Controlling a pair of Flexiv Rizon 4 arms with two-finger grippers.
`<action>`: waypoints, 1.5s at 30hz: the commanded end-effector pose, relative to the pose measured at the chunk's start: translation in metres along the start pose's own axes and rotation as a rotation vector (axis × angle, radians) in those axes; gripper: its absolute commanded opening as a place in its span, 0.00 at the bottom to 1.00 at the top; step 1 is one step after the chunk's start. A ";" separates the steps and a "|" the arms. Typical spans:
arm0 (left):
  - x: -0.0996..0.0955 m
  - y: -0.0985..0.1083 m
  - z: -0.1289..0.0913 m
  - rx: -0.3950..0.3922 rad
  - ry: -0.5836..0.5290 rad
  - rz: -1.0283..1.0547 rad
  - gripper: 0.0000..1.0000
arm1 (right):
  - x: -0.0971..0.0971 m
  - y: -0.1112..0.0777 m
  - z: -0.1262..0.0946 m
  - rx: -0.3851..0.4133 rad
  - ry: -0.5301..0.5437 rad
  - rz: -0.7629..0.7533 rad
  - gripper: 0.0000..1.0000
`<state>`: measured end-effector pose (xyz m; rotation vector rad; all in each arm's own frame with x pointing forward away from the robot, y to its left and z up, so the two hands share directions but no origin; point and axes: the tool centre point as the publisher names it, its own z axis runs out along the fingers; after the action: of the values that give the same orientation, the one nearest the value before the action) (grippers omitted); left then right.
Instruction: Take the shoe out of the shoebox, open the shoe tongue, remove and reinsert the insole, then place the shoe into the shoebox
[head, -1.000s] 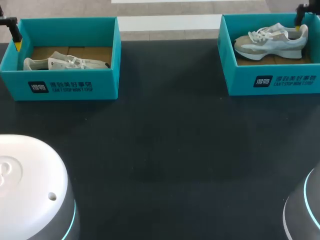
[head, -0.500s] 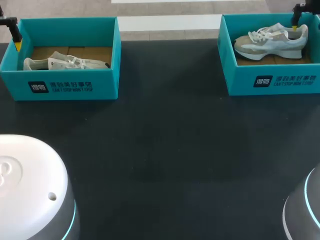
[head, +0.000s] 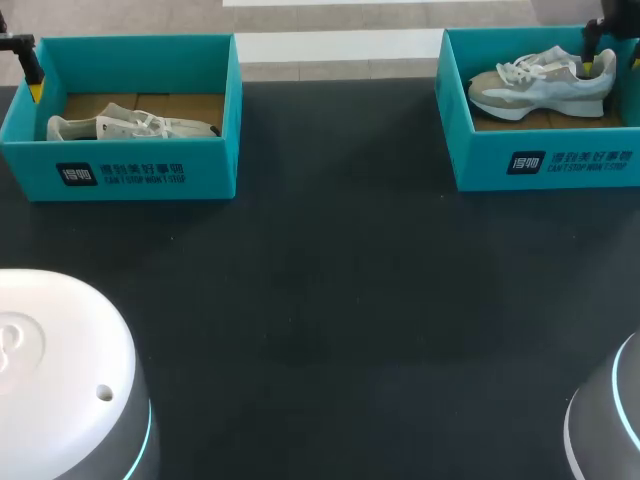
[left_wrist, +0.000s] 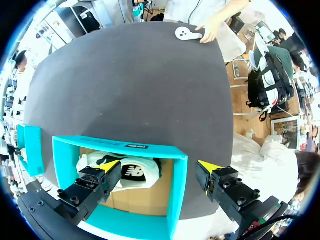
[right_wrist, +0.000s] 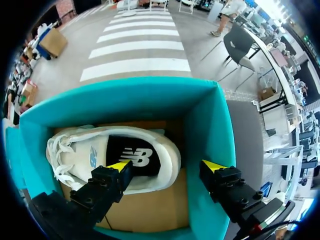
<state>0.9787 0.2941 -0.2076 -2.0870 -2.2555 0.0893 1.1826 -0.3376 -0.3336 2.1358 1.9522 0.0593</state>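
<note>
Item 1, right-hand sneaker (head: 540, 85): white and beige with pale blue panels. It sits in the right teal shoebox (head: 545, 160) on a brown cardboard liner (right_wrist: 150, 210), toe toward the counter's middle and heel at the outer end. Seen from the right wrist, its black insole shows through the open collar.

Item 2, right claw (head: 598, 48): spread wide over the heel end of that box and holding nothing. One yellow-tipped finger is above the shoe's collar, inside the box. The other is also inside the box, between the shoe's heel and the end wall (right_wrist: 205, 130).

Item 3, left-hand sneaker (head: 130, 127): white, lying low in the left teal shoebox (head: 130, 170), also on brown cardboard.

Item 4, left claw (left_wrist: 160, 166): spread wide at the outer end of the left box and empty. One finger is inside near the shoe's heel (left_wrist: 135, 170) and the other is outside the end wall (left_wrist: 177, 185).

Item 5, counter (head: 330, 280): dark and matte, with the two boxes well apart at its far corners.

Item 6: a person's hand (left_wrist: 210, 32) rests on a white rounded piece (left_wrist: 187, 33) at the counter's edge opposite the left box.
</note>
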 end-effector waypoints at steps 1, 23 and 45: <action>0.000 -0.001 0.000 -0.002 0.003 0.000 1.00 | 0.001 0.003 0.010 -0.003 0.006 -0.009 0.84; 0.000 -0.001 0.000 -0.002 0.003 0.000 1.00 | 0.000 0.013 0.044 0.058 -0.004 -0.049 0.46; 0.000 -0.001 0.000 -0.002 0.003 0.000 1.00 | -0.011 0.002 -0.055 0.052 -0.078 -0.061 0.00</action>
<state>0.9788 0.2940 -0.2076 -2.0871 -2.2553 0.0893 1.1949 -0.3483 -0.3186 2.0824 2.0093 -0.0969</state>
